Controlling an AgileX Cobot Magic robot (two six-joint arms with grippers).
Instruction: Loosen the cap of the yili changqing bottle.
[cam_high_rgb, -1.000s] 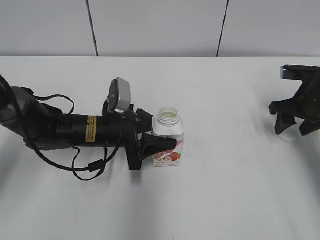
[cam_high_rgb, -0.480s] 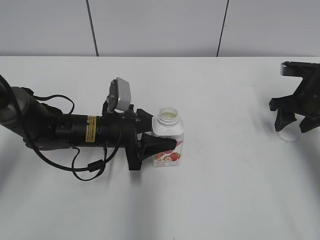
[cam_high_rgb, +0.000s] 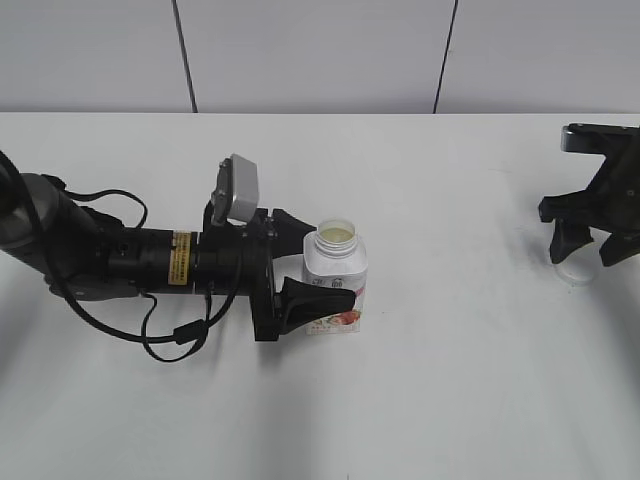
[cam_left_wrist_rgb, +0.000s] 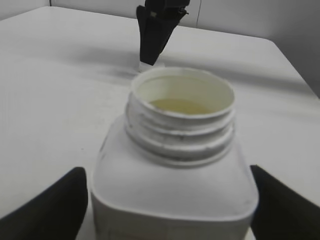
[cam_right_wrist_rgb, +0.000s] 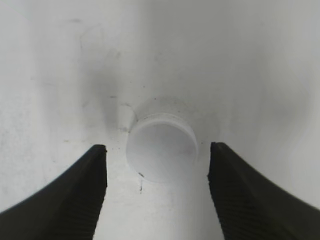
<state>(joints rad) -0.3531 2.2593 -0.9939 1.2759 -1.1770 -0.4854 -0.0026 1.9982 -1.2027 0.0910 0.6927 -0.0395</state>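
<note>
Left tool (cam_high_rgb: 308, 262) stands open, its fingers (cam_left_wrist_rgb: 47, 210) spread on either side of the uncapped bottle (cam_high_rgb: 334, 277), not touching it. Well right of the bottle, the right tool (cam_high_rgb: 585, 243) hangs open over the cap (cam_right_wrist_rgb: 161, 149) lying on the desk (cam_high_rgb: 450, 380).

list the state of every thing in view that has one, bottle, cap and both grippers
yili changqing bottle: upright on the table, neck open, cap off, pale liquid inside.
cap: off the bottle, lying on the table at the far right.
left gripper: jaws open, a finger on each side of the bottle, not pressing it.
right gripper: open, fingers straddling the cap with gaps on both sides.
</note>
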